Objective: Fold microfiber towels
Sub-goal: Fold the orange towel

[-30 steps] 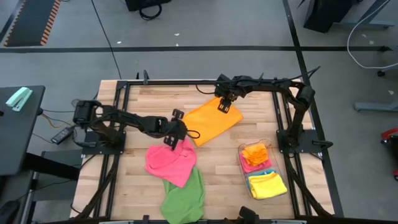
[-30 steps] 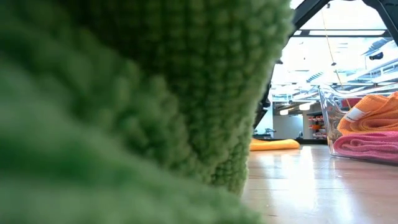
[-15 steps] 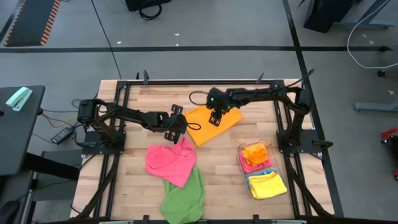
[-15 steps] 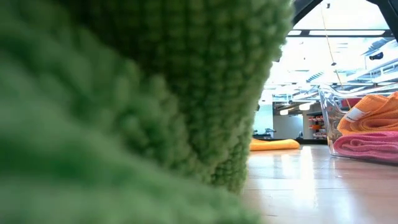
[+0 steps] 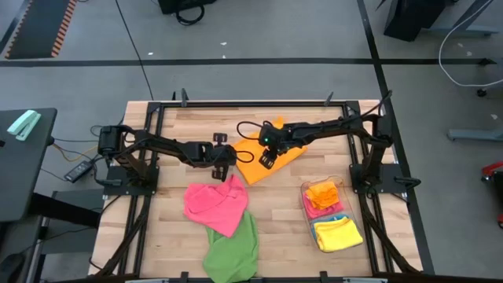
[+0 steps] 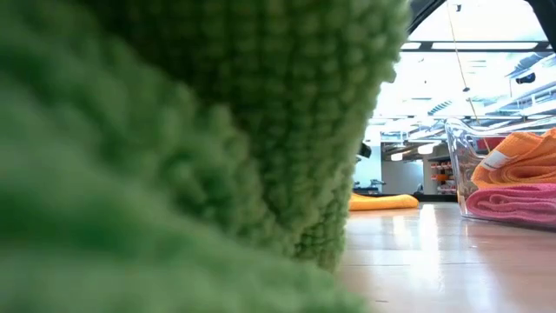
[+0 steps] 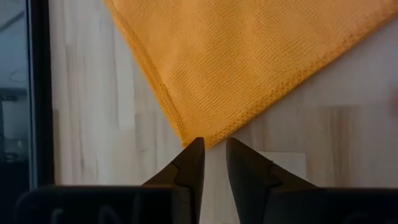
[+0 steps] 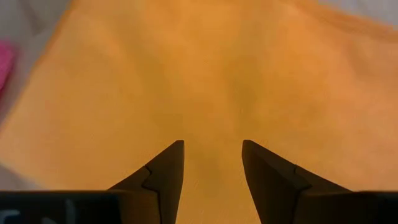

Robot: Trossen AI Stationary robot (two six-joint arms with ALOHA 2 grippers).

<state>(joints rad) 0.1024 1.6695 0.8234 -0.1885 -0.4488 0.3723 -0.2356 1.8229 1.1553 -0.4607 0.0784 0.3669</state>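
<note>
An orange towel (image 5: 250,169) (image 7: 249,56) lies flat on the wooden table, right of centre toward the far side. My left gripper (image 5: 229,163) (image 7: 214,144) stands at the towel's near-left corner (image 7: 200,138), its fingers open by a narrow gap that shows bare table. My right gripper (image 5: 266,159) (image 8: 212,144) hangs open over the middle of the orange towel (image 8: 205,68). A crumpled pink towel (image 5: 216,206) lies nearer, overlapping a green towel (image 5: 233,248) at the near edge. My left gripper's fingertips (image 7: 194,149) slant down at the orange towel's corner (image 7: 200,138), which lies flat on the table. I cannot tell whether they touch it.
A clear bin (image 5: 303,208) (image 6: 460,165) at the near right holds folded orange, pink, blue and yellow towels. The green towel (image 6: 174,130) fills most of the low view. A black frame (image 5: 153,141) runs around the table, and bare wood lies at the near left.
My right gripper has swept from the orange towel's far edge toward the table's left and near side, ending over the towel's middle, close to my left gripper. My left gripper has shifted slightly from above the pink towel toward the orange towel's corner.
</note>
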